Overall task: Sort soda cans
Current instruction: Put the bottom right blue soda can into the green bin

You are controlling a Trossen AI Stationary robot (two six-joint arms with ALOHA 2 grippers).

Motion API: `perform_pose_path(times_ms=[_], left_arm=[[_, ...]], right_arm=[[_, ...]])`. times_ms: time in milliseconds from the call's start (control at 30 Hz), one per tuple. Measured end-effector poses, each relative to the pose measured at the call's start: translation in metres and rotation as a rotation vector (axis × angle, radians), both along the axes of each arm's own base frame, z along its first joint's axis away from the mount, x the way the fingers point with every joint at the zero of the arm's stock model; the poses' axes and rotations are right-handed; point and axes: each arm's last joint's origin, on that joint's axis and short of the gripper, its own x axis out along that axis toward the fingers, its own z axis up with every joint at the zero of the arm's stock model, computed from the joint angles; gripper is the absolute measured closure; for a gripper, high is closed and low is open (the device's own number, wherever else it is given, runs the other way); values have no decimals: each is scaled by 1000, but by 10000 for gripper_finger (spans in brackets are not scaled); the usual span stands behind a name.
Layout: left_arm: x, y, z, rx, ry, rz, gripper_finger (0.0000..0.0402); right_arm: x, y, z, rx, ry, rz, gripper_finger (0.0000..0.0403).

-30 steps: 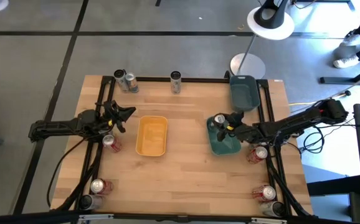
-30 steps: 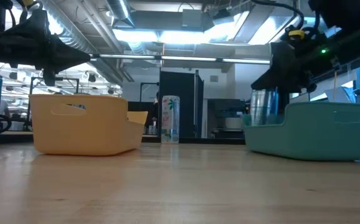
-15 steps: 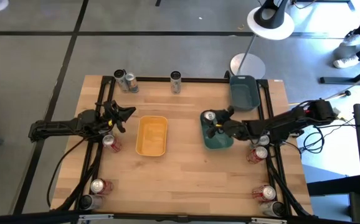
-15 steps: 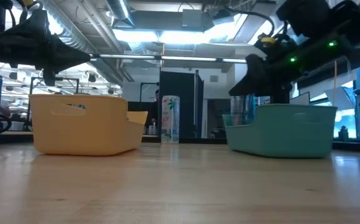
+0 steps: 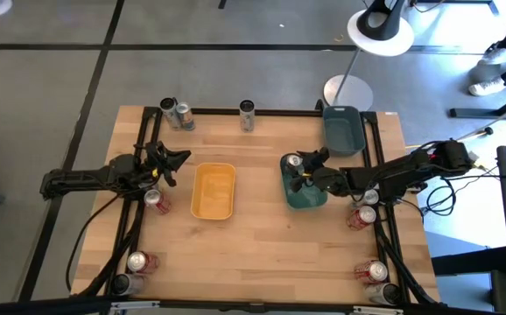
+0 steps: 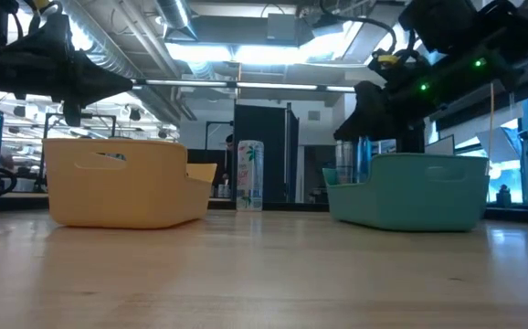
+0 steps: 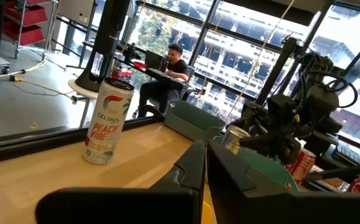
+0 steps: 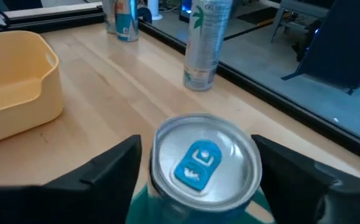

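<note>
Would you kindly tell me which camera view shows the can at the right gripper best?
The right wrist view: the can fills the lower middle of the picture, silver top with blue tab between two fingers. The high view shows only its top; the low view shows its side behind the teal tray.

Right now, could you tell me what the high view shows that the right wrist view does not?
Only the high view shows the left gripper waiting beside the yellow tray, the red cans at the table's edges, and the dark tray. Only the right wrist view shows the blue tab on the released can. Both share the yellow tray, that can between the right fingers, and the can at the far edge.
</note>
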Motion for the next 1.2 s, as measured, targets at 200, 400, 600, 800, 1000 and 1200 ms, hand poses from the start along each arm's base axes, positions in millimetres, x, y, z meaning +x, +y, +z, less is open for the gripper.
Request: perform_pose_path(times_ms=[200,400,600,800,1000,1200], left_arm=[[0,0,0,-1,1,0,391],[0,0,0,2,3,0,391],[0,0,0,9,8,0,391],[0,0,0,8,7,0,391],[0,0,0,13,8,0,391],[0,0,0,29,17,2,391]], right_arm=[[-14,-1,21,0,-30,-3,74],[-31,-2,66,-2,32,17,71],[-49,-3,114,35,153,9,71],[-65,-1,149,197,252,80,71],[-80,2,160,369,342,125,71],[-93,6,154,566,467,142,71]])
